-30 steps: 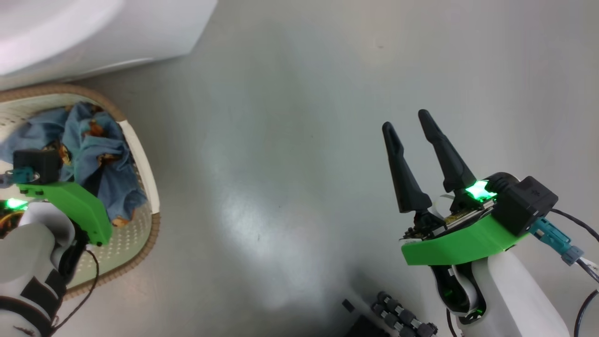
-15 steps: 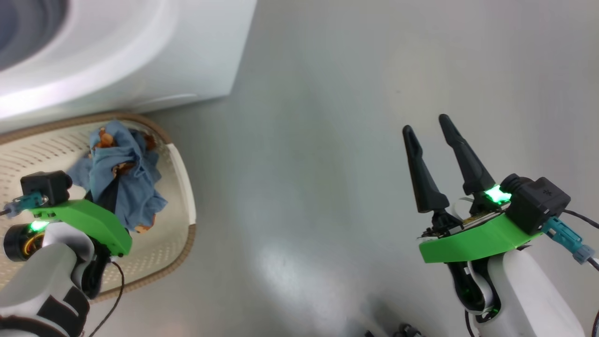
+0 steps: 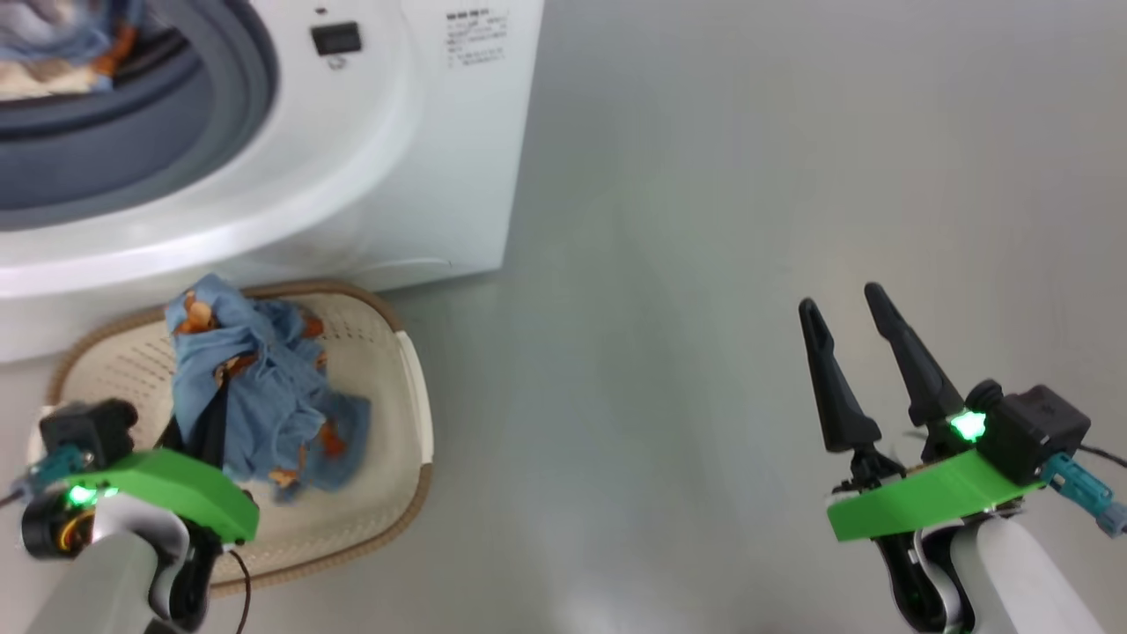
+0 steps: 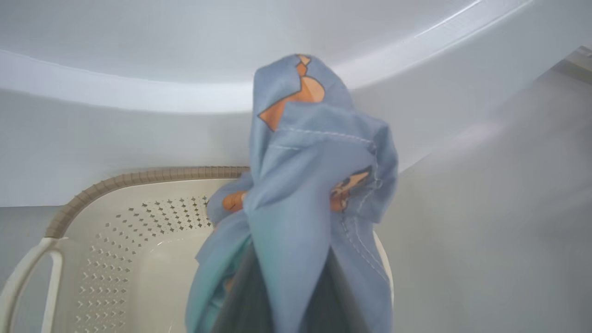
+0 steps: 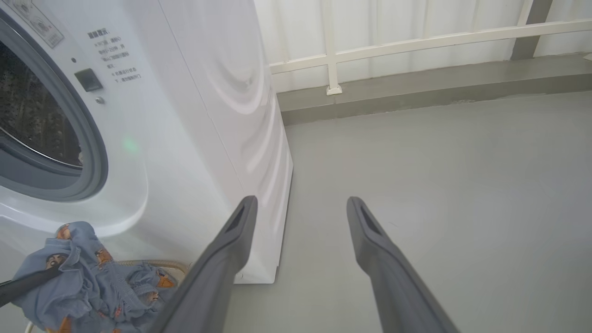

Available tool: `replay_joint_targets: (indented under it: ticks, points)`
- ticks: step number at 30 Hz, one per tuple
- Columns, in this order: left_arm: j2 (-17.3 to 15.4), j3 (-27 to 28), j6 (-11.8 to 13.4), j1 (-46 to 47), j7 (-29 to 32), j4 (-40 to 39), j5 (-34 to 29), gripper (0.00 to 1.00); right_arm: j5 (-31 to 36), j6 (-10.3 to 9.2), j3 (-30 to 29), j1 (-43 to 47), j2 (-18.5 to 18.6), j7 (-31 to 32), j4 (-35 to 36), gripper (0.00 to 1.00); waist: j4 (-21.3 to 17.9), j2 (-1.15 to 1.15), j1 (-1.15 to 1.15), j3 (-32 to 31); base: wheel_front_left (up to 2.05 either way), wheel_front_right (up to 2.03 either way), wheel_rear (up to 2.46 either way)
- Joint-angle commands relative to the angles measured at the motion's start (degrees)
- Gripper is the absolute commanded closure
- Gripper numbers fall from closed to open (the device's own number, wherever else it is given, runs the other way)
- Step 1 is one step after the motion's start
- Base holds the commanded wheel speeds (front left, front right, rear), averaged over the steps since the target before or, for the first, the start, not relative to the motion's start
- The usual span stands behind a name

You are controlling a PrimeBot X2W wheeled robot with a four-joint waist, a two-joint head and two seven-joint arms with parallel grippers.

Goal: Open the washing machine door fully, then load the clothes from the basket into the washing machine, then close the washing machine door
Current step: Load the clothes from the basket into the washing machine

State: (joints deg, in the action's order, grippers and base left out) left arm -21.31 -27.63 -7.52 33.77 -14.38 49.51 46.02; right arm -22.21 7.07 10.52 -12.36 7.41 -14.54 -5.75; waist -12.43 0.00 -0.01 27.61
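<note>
In the head view, the left hand (image 3: 216, 421) is clamped on a light blue fabric garment (image 3: 264, 396) printed with orange cartoon figures. The garment drapes over the hand's dark fingers above the small cream perforated plastic basket (image 3: 414, 379) with a brown woven-look rim. A second ago the garment lay bunched low in the basket with the hand pressed into it. Now it is raised and hanging, so the pick looks to have taken. The camera has tipped up in that second. That is why the big white front-loading washing machine (image 3: 396, 132) now shows its grey-blue rubber seal (image 3: 132, 150) and its uncovered opening. More of the same blue clothes (image 3: 53, 44) already lie inside. The basket stands on the grey floor (image 3: 704, 264), close against the machine's foot. The right hand (image 3: 839, 304) hangs well apart over the floor, fingers spread and empty, as before.

In the left wrist view, the garment wraps over both fingers and rises to a peak against the machine's white front. It may be the last piece, though the cloth hides part of the basket.

In the right wrist view, the two fingers stand apart with nothing between them. The perforated steel drum (image 5: 32, 115) shows dark behind the seal, and the lifted garment hangs at lower left. The step in hand seems to be carrying it up into the opening. A trailing hem could snag on the seal.
</note>
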Motion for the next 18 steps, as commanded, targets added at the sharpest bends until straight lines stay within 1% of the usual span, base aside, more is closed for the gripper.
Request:
replay_joint_targets:
  ticks: [1,3,4,10,18]
  points:
    - [-1.3,4.9,0.0,-2.6,-0.6,-2.7,-2.7,1.0,-1.3,0.42,0.5,2.1,0.9,-0.5,0.8,0.0,2.4,0.0,0.01,-4.6,0.0,0.0,0.0]
    - [-0.7,8.0,0.0,-4.6,-0.6,-4.6,-5.2,1.0,-1.4,0.42,0.1,3.0,1.3,-0.5,0.7,0.0,2.9,0.0,0.01,-6.1,0.0,0.0,0.0]
    - [-0.7,8.0,0.0,-4.6,-0.6,-4.6,-5.2,1.0,-1.4,0.42,0.1,3.0,1.3,-0.5,0.7,0.0,2.9,0.0,0.01,-6.1,0.0,0.0,0.0]
    - [1.6,16.3,0.0,-10.4,-0.6,-10.9,-11.4,1.0,-1.9,0.42,-1.0,5.8,2.4,-0.5,0.4,0.0,4.3,0.0,0.01,-10.2,0.0,0.0,0.0]
    - [4.6,24.8,0.0,-17.7,-0.6,-19.2,-18.6,1.0,-2.6,0.42,-2.5,9.5,3.9,-0.5,0.3,0.0,5.6,0.0,0.01,-14.8,0.0,0.0,0.0]
